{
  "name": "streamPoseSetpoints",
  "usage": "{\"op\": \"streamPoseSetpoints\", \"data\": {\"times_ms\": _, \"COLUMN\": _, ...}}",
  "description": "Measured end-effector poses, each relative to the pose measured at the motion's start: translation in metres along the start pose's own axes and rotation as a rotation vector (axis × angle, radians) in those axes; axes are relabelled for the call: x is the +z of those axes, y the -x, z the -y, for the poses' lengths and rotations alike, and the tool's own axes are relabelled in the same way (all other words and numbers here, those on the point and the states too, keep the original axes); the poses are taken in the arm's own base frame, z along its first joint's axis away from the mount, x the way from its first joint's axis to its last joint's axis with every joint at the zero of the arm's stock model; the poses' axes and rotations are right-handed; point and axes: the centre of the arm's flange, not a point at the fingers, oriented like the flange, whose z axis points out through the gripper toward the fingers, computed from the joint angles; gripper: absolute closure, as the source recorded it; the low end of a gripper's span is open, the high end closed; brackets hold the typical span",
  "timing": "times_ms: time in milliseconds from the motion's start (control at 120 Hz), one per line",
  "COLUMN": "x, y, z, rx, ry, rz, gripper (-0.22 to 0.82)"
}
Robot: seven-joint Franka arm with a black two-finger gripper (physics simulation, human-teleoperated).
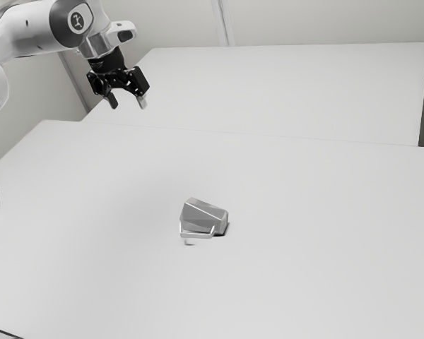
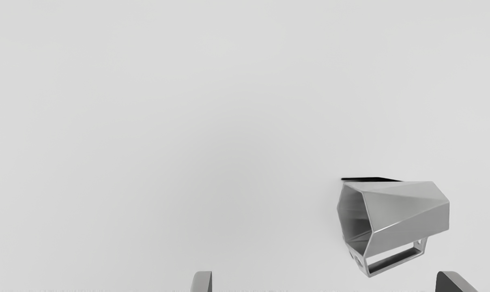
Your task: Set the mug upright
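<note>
Exterior view. Read positions on a clock face laid over this view, 12 o'clock at its upper edge. Locate the gripper (image 1: 128, 105) at about 10 o'clock from the view's center, raised above the white table (image 1: 325, 275). The arm (image 1: 32, 32) reaches it from the exterior view's upper left. Your gripper is open, its two fingers spread and pointing downward, and it has hold of nothing. From the gripper, find the faceted grey mug (image 1: 205, 215) at about 5 o'clock, well apart from the fingers. The mug lies on its side on the table, just off the view's center toward 6 o'clock. Its wider end faces about 9 o'clock and its narrower base about 3 o'clock. The squared handle (image 1: 196, 235) is on the mug's 6 o'clock side. A pale, flat surface (image 1: 283, 92) stands beyond the table, toward 12 o'clock.

Wrist view. Note the two fingertips (image 2: 203, 282), set wide apart with an open gap between them; your gripper grips nothing. The mug lies on the table ahead of that gap, nearer to one finger than to the other, and touches neither. For this view, set 12 o'clock at the mug's open mouth: the base is then at 6 o'clock, the rectangular handle at 9 o'clock and a narrow dark shadow (image 2: 366, 179) at about 3 o'clock. You can see into the hollow interior through the angular rim (image 2: 368, 213).
</note>
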Motion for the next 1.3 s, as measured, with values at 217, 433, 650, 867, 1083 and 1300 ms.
{"op": "streamPoseSetpoints", "data": {"times_ms": 217, "x": 0.003, "y": 0.001, "z": 0.000, "rx": 0.002, "ry": 0.003, "rz": 0.012, "gripper": 0.00}}
{"op": "streamPoseSetpoints", "data": {"times_ms": 433, "x": 0.048, "y": 0.012, "z": -0.018, "rx": -0.020, "ry": 0.177, "rz": 0.093, "gripper": 0.00}}
{"op": "streamPoseSetpoints", "data": {"times_ms": 650, "x": 0.123, "y": 0.045, "z": -0.001, "rx": -0.153, "ry": 0.489, "rz": 0.186, "gripper": 0.00}}
{"op": "streamPoseSetpoints", "data": {"times_ms": 867, "x": 0.189, "y": 0.062, "z": 0.002, "rx": -0.226, "ry": 0.646, "rz": 0.181, "gripper": 0.00}}
{"op": "streamPoseSetpoints", "data": {"times_ms": 1083, "x": 0.229, "y": 0.065, "z": 0.006, "rx": -0.292, "ry": 0.726, "rz": 0.094, "gripper": 0.00}}
{"op": "streamPoseSetpoints", "data": {"times_ms": 1300, "x": 0.272, "y": 0.067, "z": 0.007, "rx": -0.316, "ry": 0.809, "rz": 0.059, "gripper": 0.00}}
